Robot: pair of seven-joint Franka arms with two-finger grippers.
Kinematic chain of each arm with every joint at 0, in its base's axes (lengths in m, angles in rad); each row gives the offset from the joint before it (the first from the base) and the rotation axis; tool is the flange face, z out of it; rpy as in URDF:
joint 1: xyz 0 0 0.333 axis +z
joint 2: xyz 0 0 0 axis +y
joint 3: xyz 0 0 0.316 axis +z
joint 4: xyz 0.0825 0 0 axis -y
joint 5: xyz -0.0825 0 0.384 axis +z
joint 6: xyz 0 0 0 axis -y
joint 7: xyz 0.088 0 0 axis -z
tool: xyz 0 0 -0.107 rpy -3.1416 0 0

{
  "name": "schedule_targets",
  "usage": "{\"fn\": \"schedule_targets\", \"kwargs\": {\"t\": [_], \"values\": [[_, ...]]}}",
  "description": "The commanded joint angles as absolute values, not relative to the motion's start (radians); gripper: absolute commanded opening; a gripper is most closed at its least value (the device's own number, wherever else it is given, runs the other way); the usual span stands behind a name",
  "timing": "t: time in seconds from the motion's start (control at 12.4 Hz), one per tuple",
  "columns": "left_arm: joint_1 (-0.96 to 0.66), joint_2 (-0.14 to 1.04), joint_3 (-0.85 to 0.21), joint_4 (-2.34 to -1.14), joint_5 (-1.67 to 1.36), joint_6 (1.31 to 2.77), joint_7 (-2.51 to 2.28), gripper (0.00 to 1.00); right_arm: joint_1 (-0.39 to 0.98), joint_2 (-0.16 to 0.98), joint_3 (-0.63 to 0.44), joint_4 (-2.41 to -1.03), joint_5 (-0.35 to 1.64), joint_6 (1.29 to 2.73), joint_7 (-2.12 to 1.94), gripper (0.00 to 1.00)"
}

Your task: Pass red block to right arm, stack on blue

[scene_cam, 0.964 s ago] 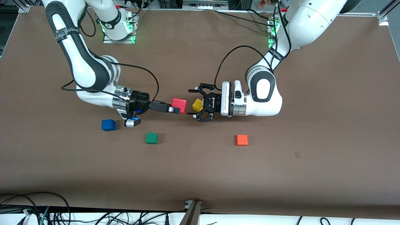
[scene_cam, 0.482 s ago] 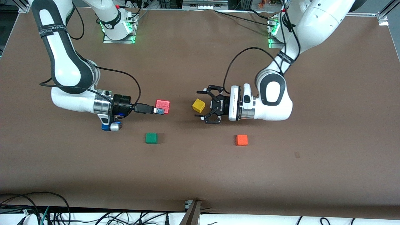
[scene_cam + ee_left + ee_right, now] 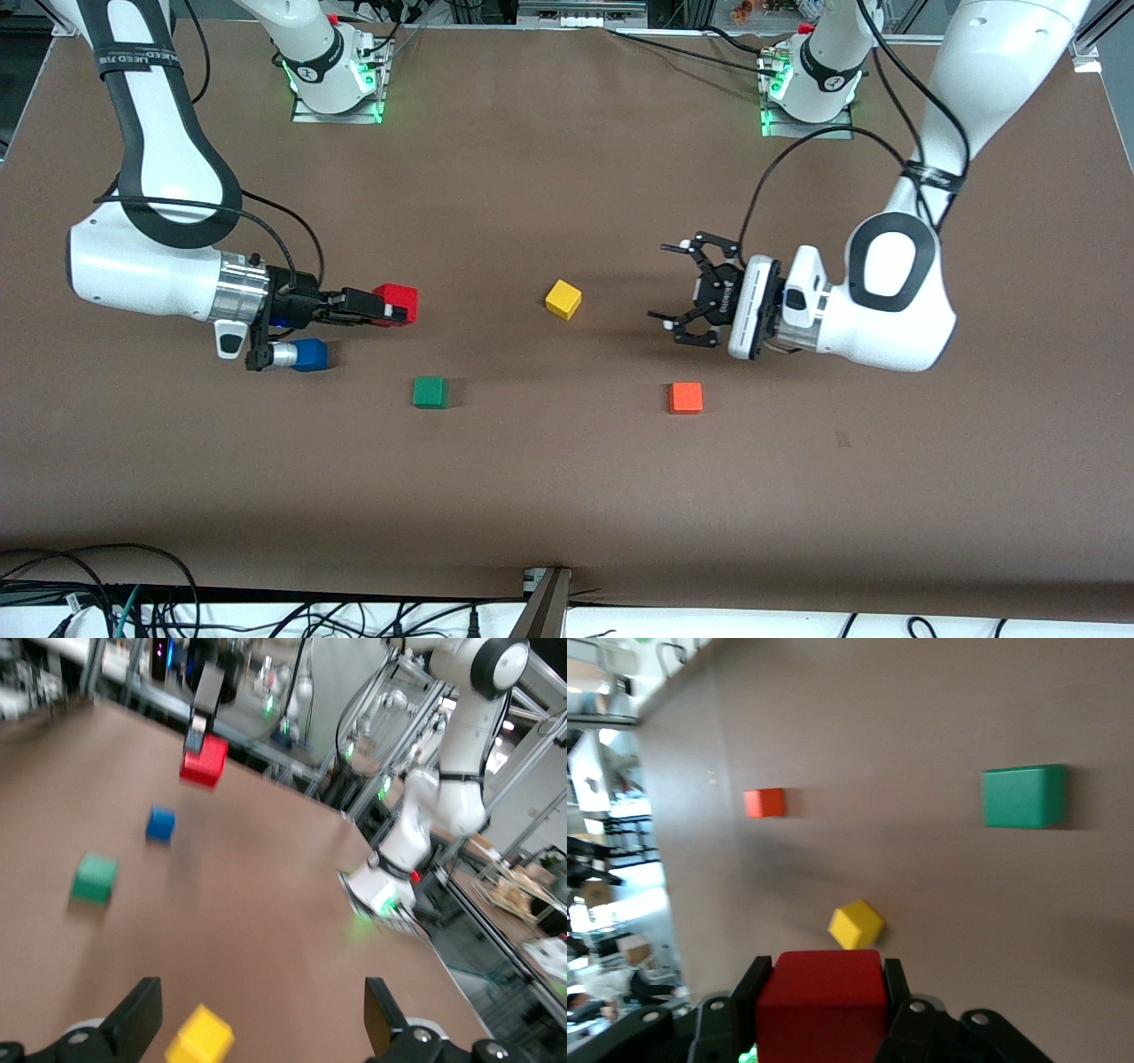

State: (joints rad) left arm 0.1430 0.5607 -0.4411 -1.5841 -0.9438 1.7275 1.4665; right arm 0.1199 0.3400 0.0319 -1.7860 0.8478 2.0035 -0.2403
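Brown matte table (image 3: 567, 496), flat and paper-smooth, with a tangle of black cables along its near edge and two green-lit arm bases at the far edge.

Right arm: white glossy shell, dark joint bands, shiny silver wrist cylinder. Right gripper (image 3: 397, 307) is held tilted above the table, toward the right arm's end. Its slim black jaws are closed on the red block (image 3: 396, 304), a small bright cube with crisp edges; the right wrist view shows it seated squarely between the two black fingers (image 3: 897, 989). The block is off the table surface, held in the air.

Blue cube (image 3: 310, 354): solid blue, same size, resting on the table just beside the right arm's wrist camera housing, lower in the front view than the held red block. Nothing is stacked on it.

Left arm: white wrist with a silver cylinder. Left gripper (image 3: 680, 291) hangs over the table toward the left arm's end, black linkage jaws spread wide and holding nothing. The left wrist view shows the two dark fingertips (image 3: 133, 1019) well apart.

Other cubes, all of like size and lying flat on the table:
- yellow cube (image 3: 563, 299), turned at an angle, between the two grippers.
- green cube (image 3: 430, 392), nearer the front camera than the yellow one.
- orange cube (image 3: 686, 397), nearer the front camera than the left gripper.

All are well apart from one another.
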Motion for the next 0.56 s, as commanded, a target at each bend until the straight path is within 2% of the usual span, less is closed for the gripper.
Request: {"fn": "schedule_targets", "kwargs": {"t": [0.0,0.32,0.48], "values": [[0.169,0.491,-0.439,-1.539,-0.737,1.611,1.263,1.0,0.123,0.314,-0.011,-1.813,0.642,1.982,-0.229,0.0],[0.183,0.48,-0.442,-1.375,-0.27,1.409,1.048,1.0,0.123,0.314,-0.077,-1.847,0.395,2.009,-0.229,0.0],[0.183,0.425,-0.44,-1.367,-0.099,1.355,0.994,1.0,0.124,0.293,-0.083,-1.952,0.353,2.147,-0.229,0.0]]}}
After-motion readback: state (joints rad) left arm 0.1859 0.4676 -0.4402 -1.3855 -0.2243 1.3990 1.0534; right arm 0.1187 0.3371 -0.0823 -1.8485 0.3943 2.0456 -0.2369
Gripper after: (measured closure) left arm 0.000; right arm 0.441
